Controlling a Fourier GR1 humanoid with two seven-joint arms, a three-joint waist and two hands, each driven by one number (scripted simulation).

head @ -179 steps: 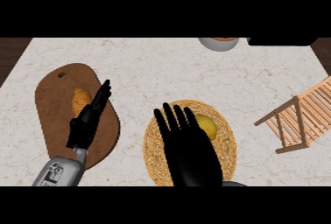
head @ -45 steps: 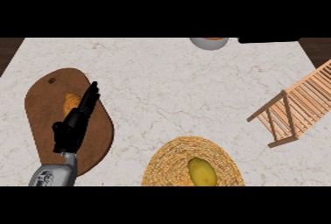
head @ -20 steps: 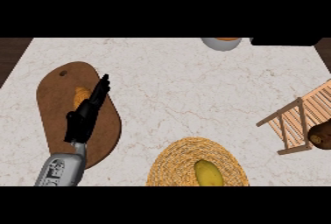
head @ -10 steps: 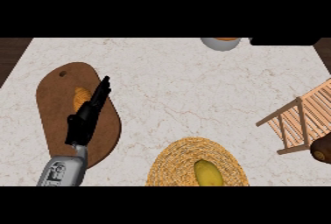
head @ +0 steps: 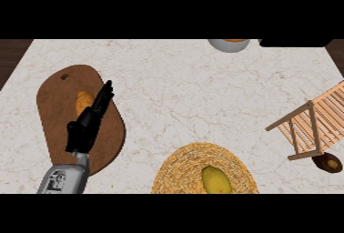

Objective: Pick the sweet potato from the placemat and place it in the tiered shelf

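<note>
The marble counter carries a brown cutting board and a woven placemat with a yellow oval item. The tiered shelf is cut by the right edge. The left hand rests above the board, fingers straight. The dark brown sweet potato lies beside the shelf's foot. The right hand does not show.

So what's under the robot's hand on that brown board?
Under the left hand, on the brown cutting board, an orange-yellow thing peeks out beside the straight fingers. The hand covers part of it, so what it is cannot be told.
</note>
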